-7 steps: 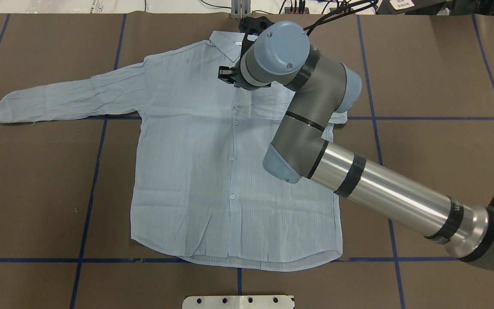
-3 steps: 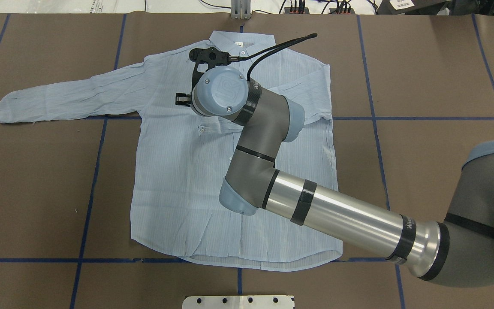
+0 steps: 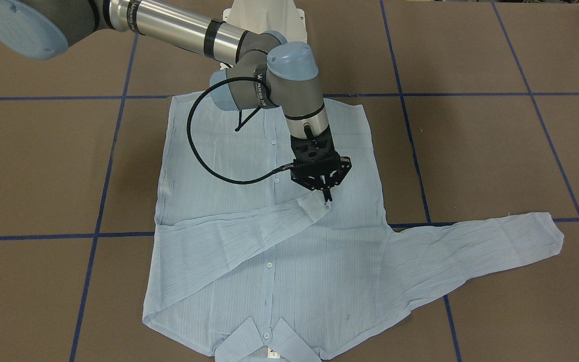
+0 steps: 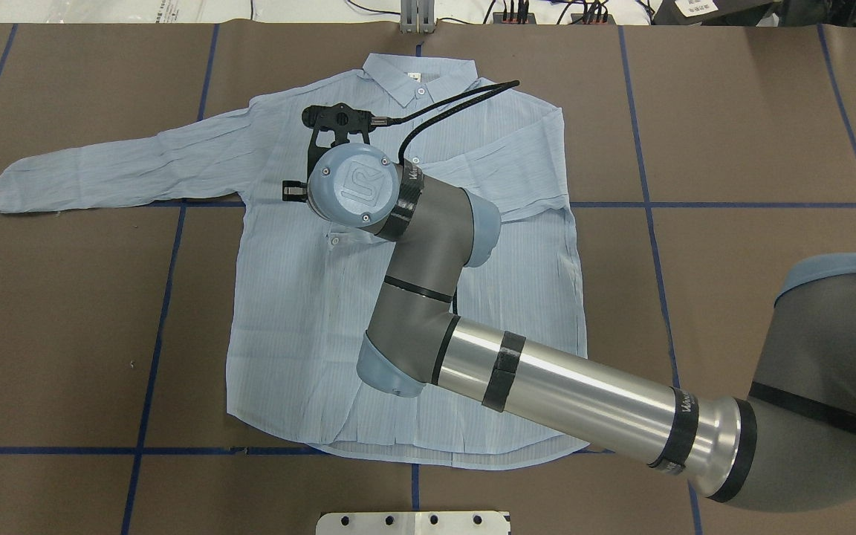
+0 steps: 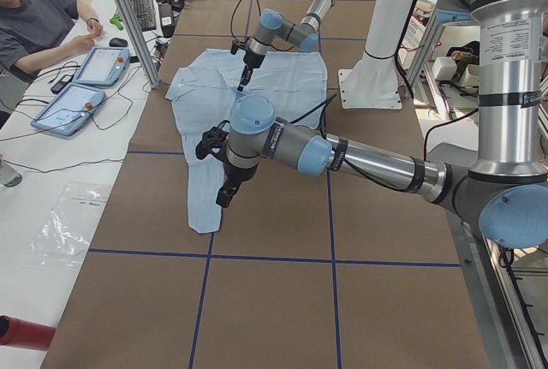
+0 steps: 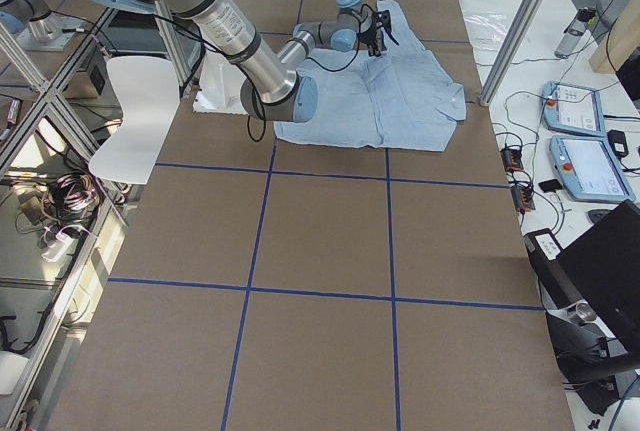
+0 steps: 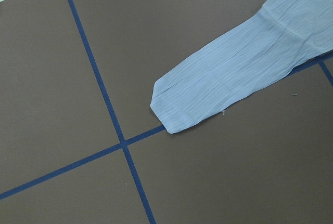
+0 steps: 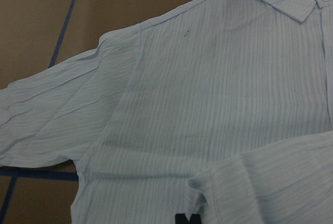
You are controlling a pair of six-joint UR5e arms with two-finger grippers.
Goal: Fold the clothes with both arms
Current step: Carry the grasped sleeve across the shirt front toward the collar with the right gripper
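One shirt (image 4: pixel 287 312), one left arm (image 5: pixel 368 157), one right arm (image 4: pixel 569 386).

Bare table (image 4: pixel 770 111) on all sides of the shirt (image 4: pixel 302 297), right arm (image 4: pixel 569 394) slantwise over its body.

Thin, creased matt cloth shirt (image 4: pixel 302 312); glossy metal tube on right arm (image 4: pixel 584 394); matt brown table (image 4: pixel 770 111)

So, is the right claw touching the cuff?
Touching. The front-facing view shows the right claw closed on the cuff, over the shirt. The right wrist view shows its tips at the cuff too.
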